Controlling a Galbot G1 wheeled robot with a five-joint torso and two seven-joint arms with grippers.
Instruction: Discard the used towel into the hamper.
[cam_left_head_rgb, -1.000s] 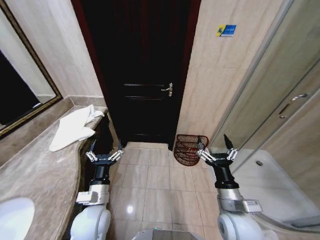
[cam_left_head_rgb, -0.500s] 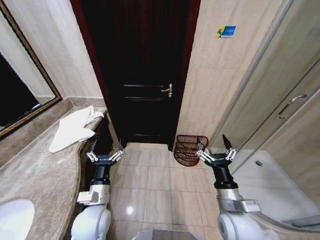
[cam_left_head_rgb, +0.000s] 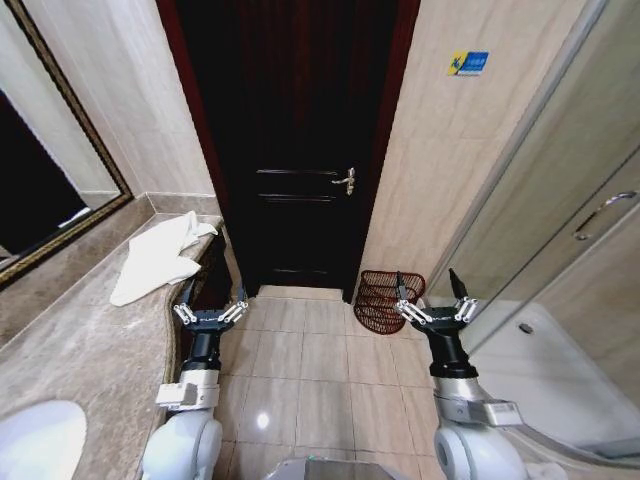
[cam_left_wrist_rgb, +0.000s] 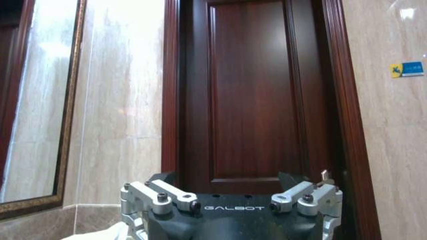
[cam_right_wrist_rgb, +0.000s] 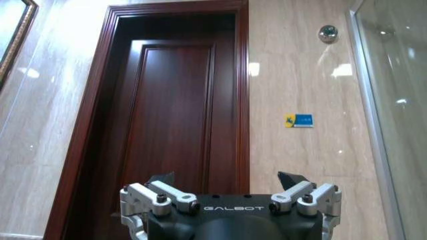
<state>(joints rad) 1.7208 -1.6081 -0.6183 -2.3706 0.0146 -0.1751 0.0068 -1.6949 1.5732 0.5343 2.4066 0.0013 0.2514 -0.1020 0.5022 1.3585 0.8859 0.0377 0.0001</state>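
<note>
A crumpled white cloth towel (cam_left_head_rgb: 157, 256) lies on the mottled brown stone bench (cam_left_head_rgb: 90, 350), to the left of the dark wooden door (cam_left_head_rgb: 295, 140) and near the bench's far end. The left claw (cam_left_head_rgb: 210, 312) hangs over the bench's floor-side edge, nearer the robot than the towel and well apart from it; its fingers are spread wide and hold nothing. To the right of the door, the small round reddish-brown openwork hamper (cam_left_head_rgb: 388, 298) stands on the tiled floor against the wall. The right claw (cam_left_head_rgb: 437, 308) hovers just beside the hamper, equally wide open and empty.

The towel is not yet grasped, so reaching for it looks like the step in hand. It would probably go best if the left claw comes down over a raised fold and gathers several layers, since a loose corner could slip or trail.
</note>
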